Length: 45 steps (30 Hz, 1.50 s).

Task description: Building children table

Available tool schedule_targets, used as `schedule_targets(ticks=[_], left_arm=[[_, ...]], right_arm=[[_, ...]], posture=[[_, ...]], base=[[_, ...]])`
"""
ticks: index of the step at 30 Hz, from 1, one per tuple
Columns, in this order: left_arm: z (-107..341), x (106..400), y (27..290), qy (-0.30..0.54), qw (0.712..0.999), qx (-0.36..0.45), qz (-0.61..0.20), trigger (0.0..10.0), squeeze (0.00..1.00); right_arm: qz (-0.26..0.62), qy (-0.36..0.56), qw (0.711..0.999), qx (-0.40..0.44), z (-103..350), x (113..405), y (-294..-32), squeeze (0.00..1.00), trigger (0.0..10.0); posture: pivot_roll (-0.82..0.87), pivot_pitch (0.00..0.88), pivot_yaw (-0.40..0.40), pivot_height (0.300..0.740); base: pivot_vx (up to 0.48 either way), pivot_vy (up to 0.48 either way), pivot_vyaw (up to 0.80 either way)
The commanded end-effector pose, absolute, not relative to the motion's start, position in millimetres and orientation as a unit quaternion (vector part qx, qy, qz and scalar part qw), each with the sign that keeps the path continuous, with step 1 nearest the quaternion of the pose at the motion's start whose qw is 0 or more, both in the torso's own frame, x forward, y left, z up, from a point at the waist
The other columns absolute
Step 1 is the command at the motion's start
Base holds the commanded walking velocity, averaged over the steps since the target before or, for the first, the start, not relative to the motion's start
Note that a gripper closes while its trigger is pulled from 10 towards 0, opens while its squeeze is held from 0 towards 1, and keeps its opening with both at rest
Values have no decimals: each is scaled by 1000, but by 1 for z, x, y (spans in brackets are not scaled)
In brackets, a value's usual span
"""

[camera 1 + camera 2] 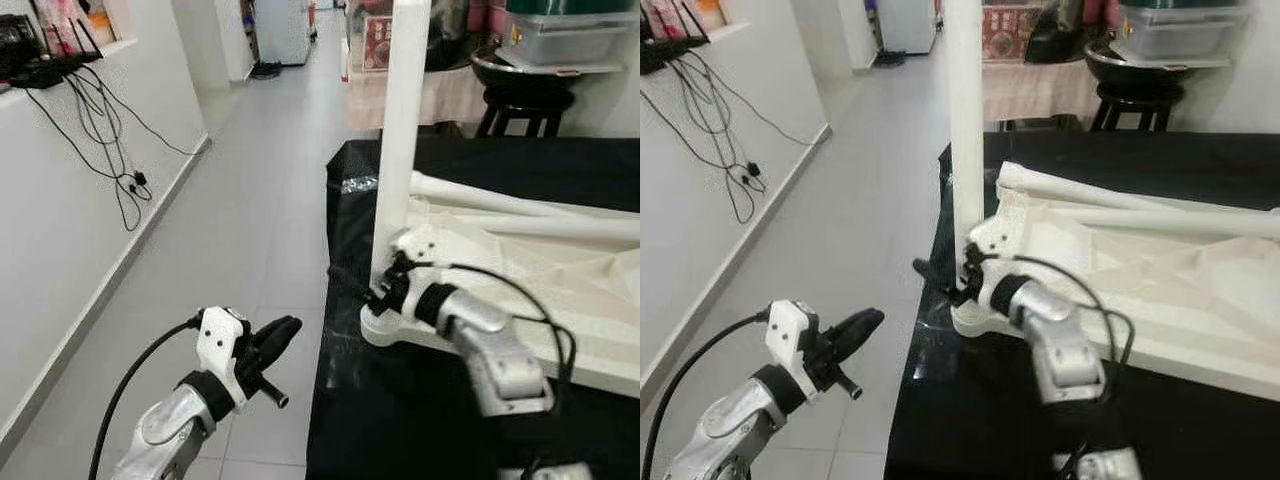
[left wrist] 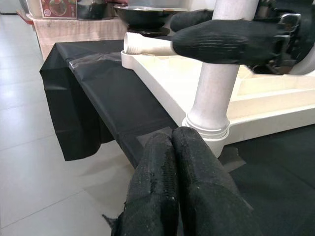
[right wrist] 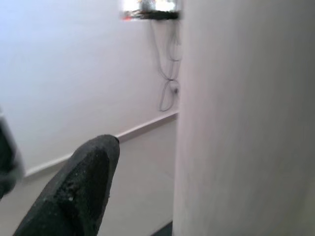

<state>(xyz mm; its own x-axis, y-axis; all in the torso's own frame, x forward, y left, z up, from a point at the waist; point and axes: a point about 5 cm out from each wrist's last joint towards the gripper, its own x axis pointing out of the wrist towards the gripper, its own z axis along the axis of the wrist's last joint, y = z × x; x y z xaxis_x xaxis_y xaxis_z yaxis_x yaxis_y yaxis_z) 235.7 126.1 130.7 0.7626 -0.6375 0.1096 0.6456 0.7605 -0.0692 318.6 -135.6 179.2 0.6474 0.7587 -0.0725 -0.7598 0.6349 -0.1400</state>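
Black-covered work surface (image 1: 560, 170) beside a grey tiled floor (image 1: 250, 230). Right gripper (image 1: 958, 283) fingers spread around the base of the upright white cylindrical table leg (image 1: 400, 140), which stands at the corner of the upturned white plastic tabletop (image 1: 560, 300); silver arm bent up from below. Left gripper (image 1: 272, 345) fingers pressed together, empty, hovering over the floor.

White table top (image 1: 560, 300) lies upside down on black-covered surface. One white leg (image 1: 400, 130) stands upright in near corner socket (apparently seated); two loose legs (image 1: 520, 205) lie across the top.
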Motion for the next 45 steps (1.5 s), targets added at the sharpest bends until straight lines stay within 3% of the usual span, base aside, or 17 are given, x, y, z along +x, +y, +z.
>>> schedule_targets(ticks=[1,4,10,11,12,13,21,32,34,35,37,38,40,45], left_arm=[[129,236,126,-34,938,-54,-342,10000,0],[129,235,124,-34,937,-54,-342,10000,0],[129,233,122,-33,937,-54,-345,10000,0],[129,232,122,-32,936,-55,-346,10000,0],[129,232,121,-32,936,-55,-347,10000,0],[129,231,121,-30,935,-55,-348,10000,0],[128,230,121,-28,935,-56,-350,10000,0],[128,229,122,-28,934,-58,-350,10000,0],[129,228,123,-29,935,-58,-349,10000,0],[129,228,125,-29,935,-58,-349,10000,0],[130,228,126,-29,935,-58,-349,10000,0],[130,228,126,-29,935,-58,-349,10000,0],[130,230,128,-30,936,-56,-347,10000,0],[129,233,128,-31,936,-56,-346,10000,0]], right_arm=[[467,13,881,-70,171,314,-123,0,10000],[520,39,847,-105,164,322,-133,0,10000],[512,51,850,-114,167,343,-140,0,10000],[516,51,849,-107,169,346,-142,0,9412],[519,52,847,-100,170,349,-143,0,2784],[530,58,841,-94,170,349,-146,0,0],[555,70,825,-86,164,348,-153,0,0],[550,66,825,-113,156,337,-160,0,0],[512,65,850,-105,152,330,-158,0,0],[450,47,887,-91,147,326,-147,0,0],[371,28,925,-74,143,321,-136,0,0],[371,28,925,-74,143,321,-136,0,0],[285,23,955,-79,131,304,-110,0,0],[225,52,972,-33,125,310,-116,0,0]], posture=[[-5,0,42,740],[4,2,37,740],[5,10,39,740],[9,10,42,740],[9,10,42,740],[11,12,43,740],[9,10,46,740],[3,13,47,740],[-6,22,40,740],[-16,28,39,740],[-16,28,39,740],[-16,28,39,740],[-35,27,66,740],[-35,18,55,740]], base=[[0,0,0],[0,0,0],[0,0,0],[0,0,0],[0,0,0],[0,0,0],[0,0,0],[0,0,0],[0,0,0],[0,0,0],[0,0,0],[0,0,0],[0,0,0],[0,0,0]])
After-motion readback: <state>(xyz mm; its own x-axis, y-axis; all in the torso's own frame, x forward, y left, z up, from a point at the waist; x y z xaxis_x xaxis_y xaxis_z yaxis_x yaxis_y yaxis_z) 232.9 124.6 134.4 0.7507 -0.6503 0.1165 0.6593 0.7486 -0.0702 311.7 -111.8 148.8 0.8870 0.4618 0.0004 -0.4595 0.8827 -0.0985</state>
